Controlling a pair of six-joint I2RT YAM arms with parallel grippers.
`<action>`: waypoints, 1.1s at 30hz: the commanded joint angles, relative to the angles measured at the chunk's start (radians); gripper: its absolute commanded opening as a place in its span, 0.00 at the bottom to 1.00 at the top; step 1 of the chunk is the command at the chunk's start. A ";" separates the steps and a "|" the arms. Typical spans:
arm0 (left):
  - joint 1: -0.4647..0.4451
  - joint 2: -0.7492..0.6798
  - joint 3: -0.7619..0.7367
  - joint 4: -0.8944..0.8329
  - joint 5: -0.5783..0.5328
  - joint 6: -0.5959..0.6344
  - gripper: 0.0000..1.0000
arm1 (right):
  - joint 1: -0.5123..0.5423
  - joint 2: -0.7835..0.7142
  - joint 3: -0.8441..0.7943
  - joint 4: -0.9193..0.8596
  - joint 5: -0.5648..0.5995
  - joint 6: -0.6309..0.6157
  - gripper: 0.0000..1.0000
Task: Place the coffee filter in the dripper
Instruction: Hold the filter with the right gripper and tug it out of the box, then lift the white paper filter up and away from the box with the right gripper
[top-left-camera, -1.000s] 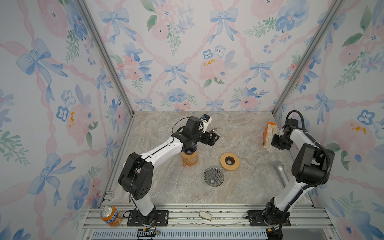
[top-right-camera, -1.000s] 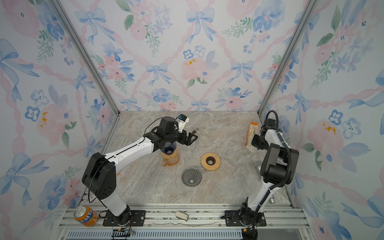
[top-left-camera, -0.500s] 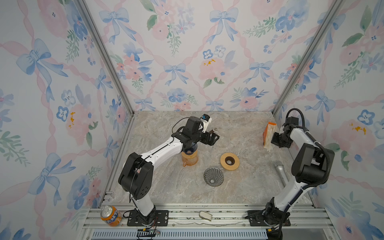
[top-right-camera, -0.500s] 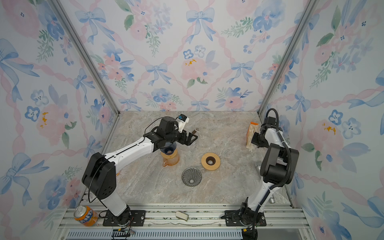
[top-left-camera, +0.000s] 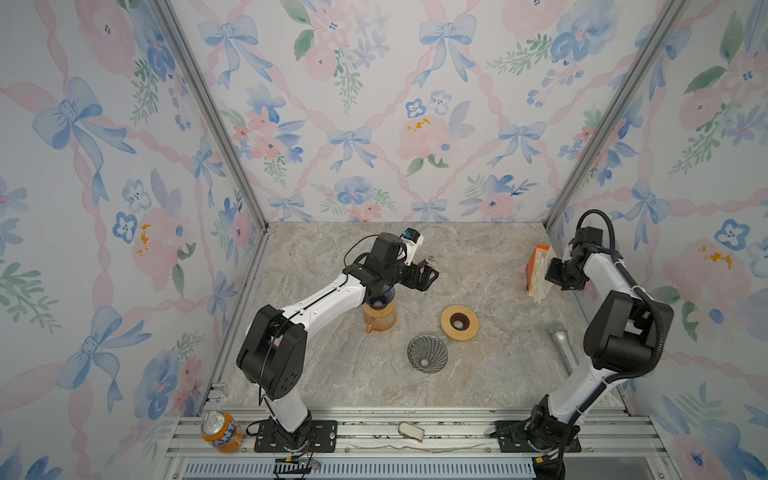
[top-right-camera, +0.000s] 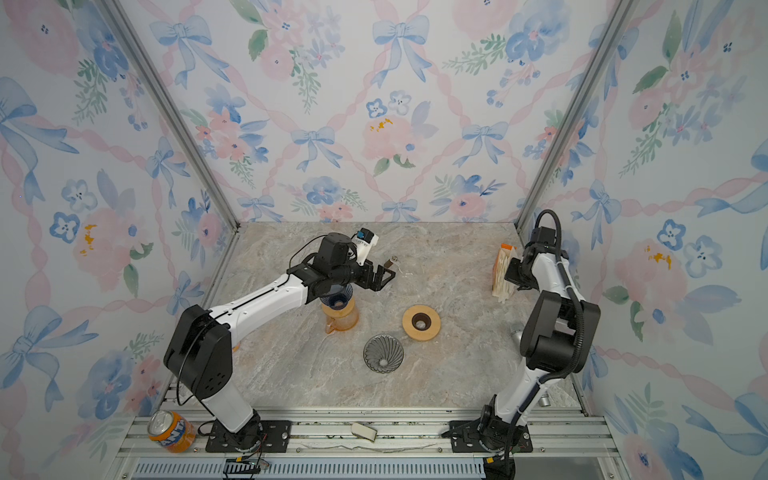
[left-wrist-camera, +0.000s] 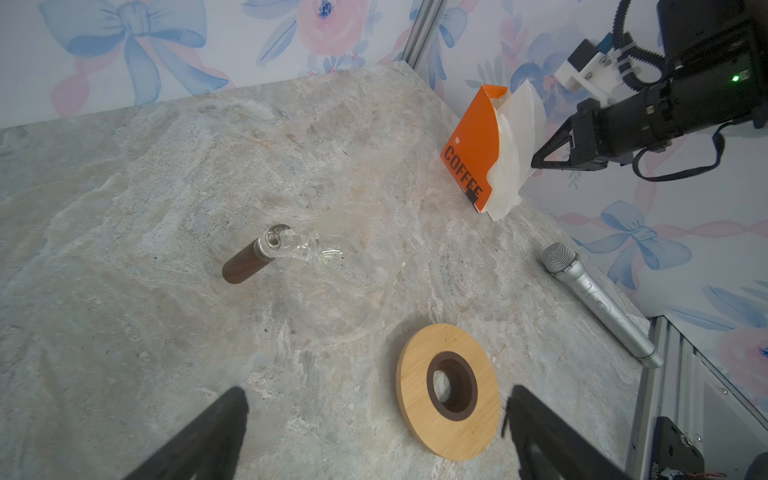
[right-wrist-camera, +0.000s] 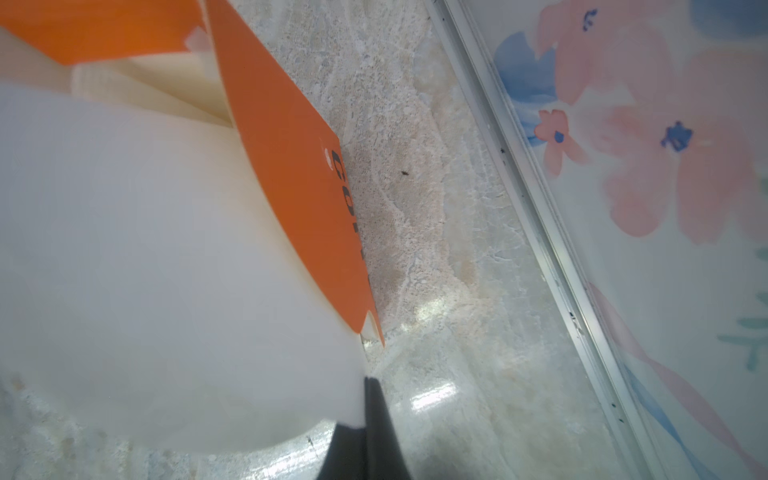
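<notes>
Walls (top-left-camera: 374, 104) — pale, with blue bows, pink ribbons and flowers; tabletop (top-left-camera: 498, 374) veined grey-beige; filter holder (left-wrist-camera: 469, 141) orange, lettered in black; coffee filters (left-wrist-camera: 519, 133) cream-white; ring (top-left-camera: 447, 328) tan wood with dark brown centre; fluted cone (top-left-camera: 427, 353) — dark grey, spiral-ribbed; microphone (left-wrist-camera: 598, 299) silver; can (top-left-camera: 220, 434) orange.

Marbled grey tabletop (top-left-camera: 324, 374). Centre: wooden ring (top-left-camera: 459, 323), lying flat. 7 to 8 o'clock, near it: dark fluted cone (top-left-camera: 427, 353). 9 o'clock: orange glass jug (top-left-camera: 378, 318), upright. 12 o'clock: glass dripper (left-wrist-camera: 332, 257) with wooden handle. 2 o'clock, by the wall: orange coffee-filter box (top-left-camera: 536, 266), standing. 4 o'clock: silver microphone (top-left-camera: 562, 343), lying down.
</notes>
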 joint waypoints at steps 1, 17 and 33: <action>-0.007 0.016 0.027 -0.017 0.004 0.012 0.98 | 0.011 -0.045 0.033 -0.029 -0.009 0.006 0.00; -0.007 0.023 0.037 -0.025 0.004 0.017 0.98 | 0.020 -0.106 0.050 -0.048 -0.026 0.009 0.00; -0.007 0.026 0.048 -0.024 0.010 0.014 0.98 | 0.028 -0.166 0.069 -0.060 -0.008 0.009 0.00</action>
